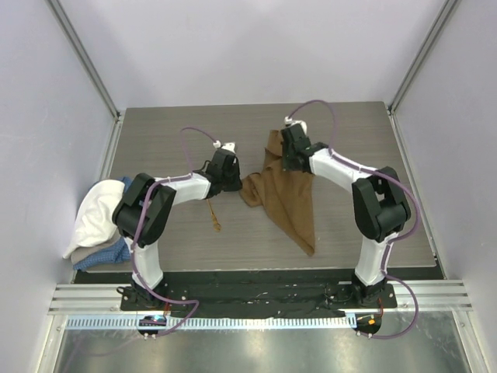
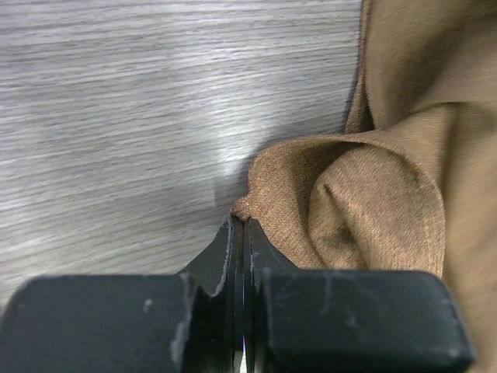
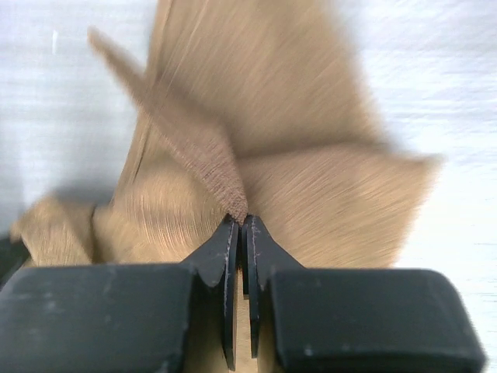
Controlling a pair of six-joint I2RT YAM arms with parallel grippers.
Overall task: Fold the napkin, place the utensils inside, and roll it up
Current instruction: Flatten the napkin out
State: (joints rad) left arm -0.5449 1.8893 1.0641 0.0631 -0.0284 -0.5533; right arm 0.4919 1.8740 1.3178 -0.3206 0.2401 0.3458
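While the napkin (image 1: 289, 198) lies crumpled near the centre of the table (image 1: 155, 132), 1 corner is pinched between the closed jaws of the left gripper (image 2: 239, 227) and 1 raised fold is clamped by the right gripper (image 3: 239, 223); the spoon (image 1: 214, 219) is seen left of the cloth, apart from it.

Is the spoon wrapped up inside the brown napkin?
No, the gold spoon lies bare on the table, apart from the tan napkin.
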